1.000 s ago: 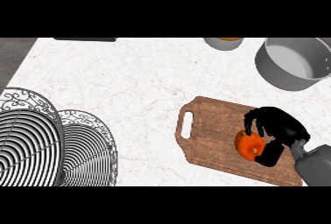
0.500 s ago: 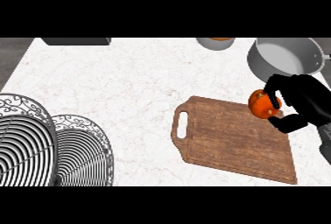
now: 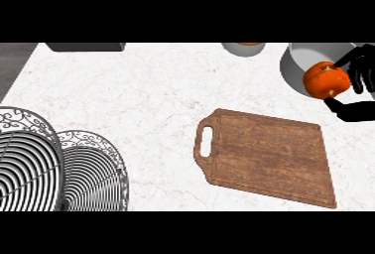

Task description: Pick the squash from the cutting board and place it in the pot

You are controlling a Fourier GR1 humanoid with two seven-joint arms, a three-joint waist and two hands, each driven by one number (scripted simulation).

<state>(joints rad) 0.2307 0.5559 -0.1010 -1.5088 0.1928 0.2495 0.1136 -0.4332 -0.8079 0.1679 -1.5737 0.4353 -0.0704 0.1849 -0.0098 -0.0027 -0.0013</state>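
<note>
- White marbled table (image 3: 147, 84) fills the head view, with a dark strip beyond its far left corner.
- At the left edge stands a wire rack (image 3: 26, 163) with a scrolled rim, cut off by the frame.
- A second rack (image 3: 92, 173) of the same kind stands just beside it on its right, overlapping it in the view.
- A flat dark object (image 3: 84, 47) lies at the far edge, above and to the right of the racks and well apart from them.
- Right of centre lies the board (image 3: 271, 156), brown wood, turned slightly askew, with its handle slot at the left end and nothing on it.
- A grey bowl (image 3: 245, 52) shows at the far edge, with something orange in it, mostly cut off.
- The grey pot (image 3: 296, 69) stands at the far right, beyond the board and apart from it.
- The orange squash (image 3: 324, 82) is off the board, up over the pot's near rim.
- The right hand (image 3: 362, 77) is opening at the squash, fingers drawn back off its right side and thumb spread below it.
</note>
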